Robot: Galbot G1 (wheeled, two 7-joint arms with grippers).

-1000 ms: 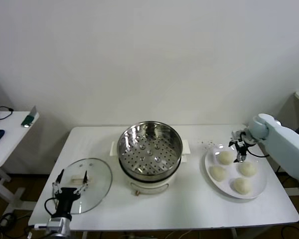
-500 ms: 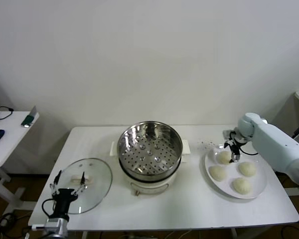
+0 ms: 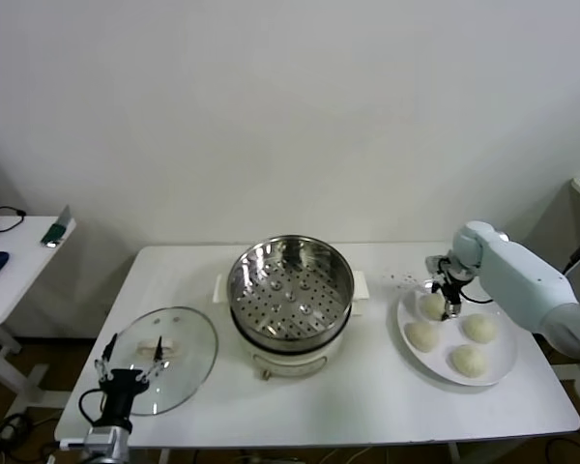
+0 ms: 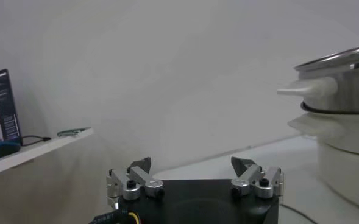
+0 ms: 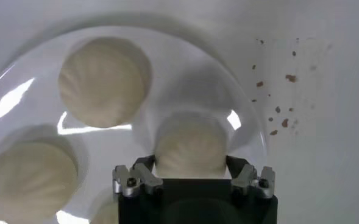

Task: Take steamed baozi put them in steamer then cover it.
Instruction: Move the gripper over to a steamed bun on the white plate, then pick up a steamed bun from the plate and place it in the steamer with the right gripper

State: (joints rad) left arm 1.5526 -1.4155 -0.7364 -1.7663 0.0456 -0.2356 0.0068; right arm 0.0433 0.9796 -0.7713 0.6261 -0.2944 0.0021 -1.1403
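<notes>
Several cream-white steamed baozi lie on a white plate (image 3: 504, 371) at the table's right. My right gripper (image 3: 448, 296) reaches down over the far-left baozi (image 3: 432, 306). In the right wrist view its fingers (image 5: 144, 164) close in on both sides of that baozi (image 5: 190, 145), which still rests on the plate (image 5: 185, 67). Three more baozi (image 5: 104, 82) (image 5: 30, 176) lie beside it. The steel steamer (image 3: 290, 285) stands open and empty at mid-table on its white base. The glass cover (image 3: 179, 353) lies flat at the front left. My left gripper (image 3: 130, 364) hovers open at the cover's near edge, holding nothing.
Brown crumbs (image 5: 277, 109) dot the table beyond the plate. A small side table (image 3: 10, 266) with a phone and cables stands to the left. From the left wrist, the steamer's handle and base (image 4: 344, 85) rise close by, past the left gripper (image 4: 191, 164).
My right gripper moved left across the plate to the far-left baozi and began closing its fingers around it. The left gripper slid slightly toward the table's near edge.
</notes>
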